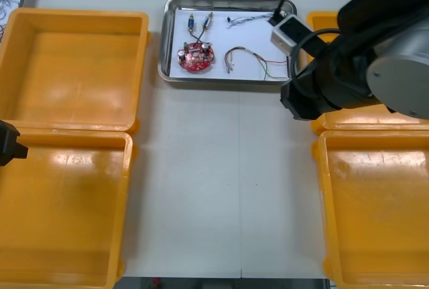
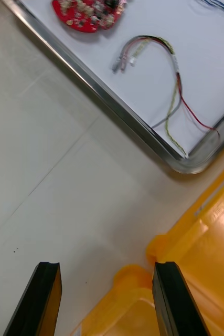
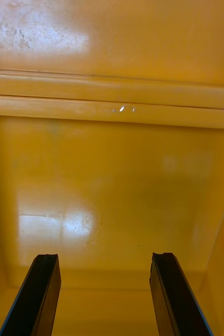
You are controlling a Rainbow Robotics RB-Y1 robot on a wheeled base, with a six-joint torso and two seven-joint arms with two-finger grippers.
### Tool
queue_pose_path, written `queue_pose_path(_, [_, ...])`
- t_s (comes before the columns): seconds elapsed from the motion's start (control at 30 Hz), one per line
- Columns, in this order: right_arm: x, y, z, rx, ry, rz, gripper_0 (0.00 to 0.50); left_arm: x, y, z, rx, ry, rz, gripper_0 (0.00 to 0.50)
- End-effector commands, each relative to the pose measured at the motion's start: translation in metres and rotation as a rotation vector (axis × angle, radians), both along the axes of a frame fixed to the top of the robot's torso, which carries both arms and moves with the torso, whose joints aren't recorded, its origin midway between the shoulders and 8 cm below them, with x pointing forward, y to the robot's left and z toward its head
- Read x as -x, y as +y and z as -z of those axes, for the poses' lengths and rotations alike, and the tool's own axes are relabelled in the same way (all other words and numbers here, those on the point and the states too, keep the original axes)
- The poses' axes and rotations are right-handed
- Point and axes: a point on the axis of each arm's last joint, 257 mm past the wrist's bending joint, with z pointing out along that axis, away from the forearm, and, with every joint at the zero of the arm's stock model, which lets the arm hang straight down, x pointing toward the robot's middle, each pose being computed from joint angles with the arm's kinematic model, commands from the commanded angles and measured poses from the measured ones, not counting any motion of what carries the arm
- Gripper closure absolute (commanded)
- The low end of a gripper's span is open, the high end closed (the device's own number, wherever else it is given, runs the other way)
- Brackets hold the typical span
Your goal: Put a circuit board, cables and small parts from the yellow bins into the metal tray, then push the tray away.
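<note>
Standing at the near edge, items logged largest first.

1. Worktop [image 1: 221, 188]: light, bare down the middle.
2. Yellow bins [image 1: 74, 68]: four, at 10, 8, 2 and 4 o'clock. All look bare inside, as far as can be seen.
3. Metal tray [image 1: 163, 47]: at 12 o'clock, close to the far edge, white-lined.
4. Right end effector [image 2: 106, 268]: fingers apart, holding nothing. It hovers at 2 o'clock near the tray's near right corner, over the bin rims.
5. Left end effector [image 3: 104, 257]: fingers apart, parked over the 8 o'clock bin.
6. Circuit board [image 1: 195, 57]: round, red, in the tray at its 7 o'clock.
7. Red-and-yellow cable [image 1: 251, 58], blue-and-white cable [image 1: 251, 19]: in the tray's right half.
8. Small metal parts [image 1: 201, 22]: at the tray's 11 o'clock.

Hazards, as judged: loading appears done and so does the push. Pushing again at that corner could spin the tray. Spread fingers might ride over the low rim and snag the cable end there. A further push could send the tray off the far edge.
</note>
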Motion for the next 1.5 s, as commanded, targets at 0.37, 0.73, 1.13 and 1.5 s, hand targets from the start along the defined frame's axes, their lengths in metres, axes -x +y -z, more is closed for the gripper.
queue_pose_path(0.37, [0.038,-0.133,-0.007,-0.287,0.047,0.421,0.000,0.006,0.013,-0.010,-0.080,-0.003,0.058,0.000])
queue_pose_path(0.73, [0.063,-0.212,0.003,-0.292,0.052,0.597,0.000,0.006,0.013,-0.010,-0.080,-0.003,0.058,0.000])
queue_pose_path(1.13, [0.087,-0.256,0.055,-0.244,0.178,0.723,0.000,0.006,0.013,-0.010,-0.080,-0.003,0.058,0.000])
queue_pose_path(1.5, [0.088,-0.255,0.066,-0.214,0.228,0.682,0.000,0.006,0.013,-0.010,-0.080,-0.003,0.058,0.000])
